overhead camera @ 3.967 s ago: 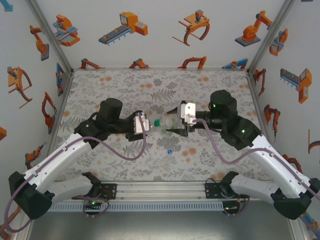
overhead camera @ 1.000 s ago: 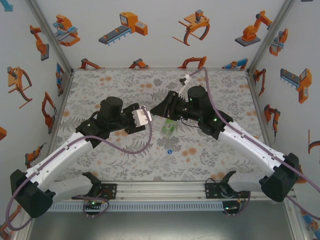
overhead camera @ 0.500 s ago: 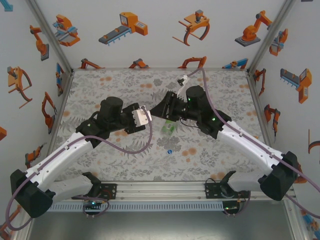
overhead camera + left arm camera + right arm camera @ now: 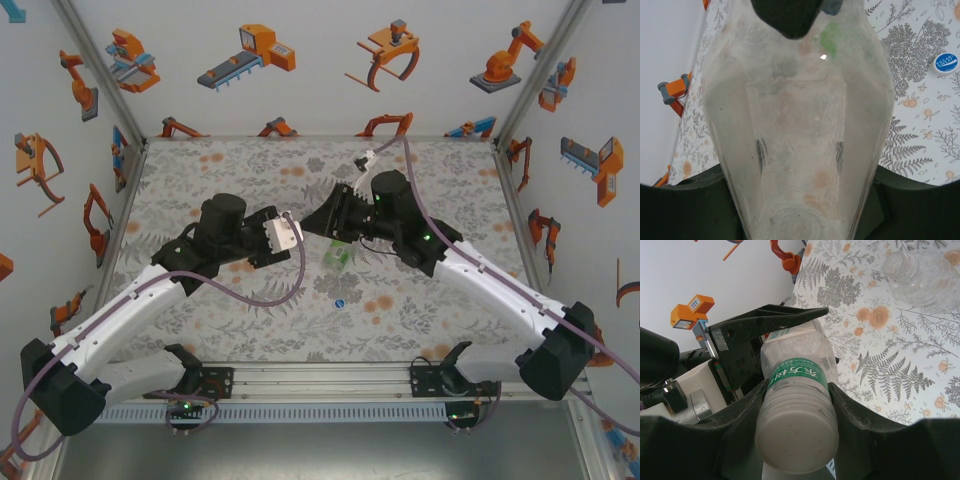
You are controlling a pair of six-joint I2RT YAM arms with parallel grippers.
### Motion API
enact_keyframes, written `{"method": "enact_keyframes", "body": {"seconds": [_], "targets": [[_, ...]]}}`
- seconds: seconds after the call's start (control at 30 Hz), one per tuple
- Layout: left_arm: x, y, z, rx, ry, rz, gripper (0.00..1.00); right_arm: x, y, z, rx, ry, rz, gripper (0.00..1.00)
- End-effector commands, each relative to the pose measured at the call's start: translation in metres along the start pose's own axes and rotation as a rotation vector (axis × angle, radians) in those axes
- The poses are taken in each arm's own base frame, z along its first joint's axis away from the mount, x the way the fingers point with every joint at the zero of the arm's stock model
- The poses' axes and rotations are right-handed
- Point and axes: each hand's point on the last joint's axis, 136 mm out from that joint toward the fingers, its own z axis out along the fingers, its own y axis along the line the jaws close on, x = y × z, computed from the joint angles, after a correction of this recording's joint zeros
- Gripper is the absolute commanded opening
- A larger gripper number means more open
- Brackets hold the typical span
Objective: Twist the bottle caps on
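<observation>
So: L end effector clamped on clear bottle body, off table. R end effector closed round white cap at neck end, facing L. Bottle long axis runs straight btwn both; twist prob. goes about that line.

Beyond the blue cap, my left arm, right arm and a labelled bottle block passage; table beside it open.

Green-labelled bottle: clear, held off table | second bottle: colourless, neck open, on table beyond | blue cap: flat on table, well apart
</observation>
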Motion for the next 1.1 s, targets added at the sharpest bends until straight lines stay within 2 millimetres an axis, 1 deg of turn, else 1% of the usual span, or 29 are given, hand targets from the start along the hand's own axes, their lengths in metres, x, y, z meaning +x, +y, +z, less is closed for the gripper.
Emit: {"method": "enact_keyframes", "body": {"seconds": [0.0,0.17,0.27,0.43,0.6,0.73,0.9,1.07], "targets": [[-0.027,0.006,-0.014,-0.026,-0.118,0.003,0.54,-0.009,-0.001,-0.009,0.064,-0.027,-0.07,0.31],[-0.029,0.009,-0.016,-0.047,-0.133,-0.001,0.63,-0.019,-0.022,-0.023,0.208,-0.021,-0.155,0.3],[-0.03,0.01,-0.017,-0.054,-0.137,-0.003,0.71,-0.026,-0.039,-0.031,0.303,0.002,-0.202,0.29],[-0.029,0.011,-0.017,-0.067,-0.138,-0.005,0.72,-0.039,-0.072,-0.045,0.467,0.058,-0.272,0.29],[-0.03,0.014,-0.017,-0.079,-0.139,-0.016,0.73,-0.061,-0.104,-0.051,0.634,0.085,-0.348,0.29],[-0.03,0.017,-0.017,-0.092,-0.14,-0.029,0.73,-0.085,-0.122,-0.044,0.736,0.088,-0.414,0.29],[-0.03,0.019,-0.018,-0.103,-0.135,-0.031,0.73,-0.114,-0.145,-0.028,0.821,0.089,-0.457,0.28],[-0.028,0.022,-0.019,-0.117,-0.127,-0.028,0.73,-0.135,-0.18,-0.012,0.866,0.146,-0.412,0.28]]}}
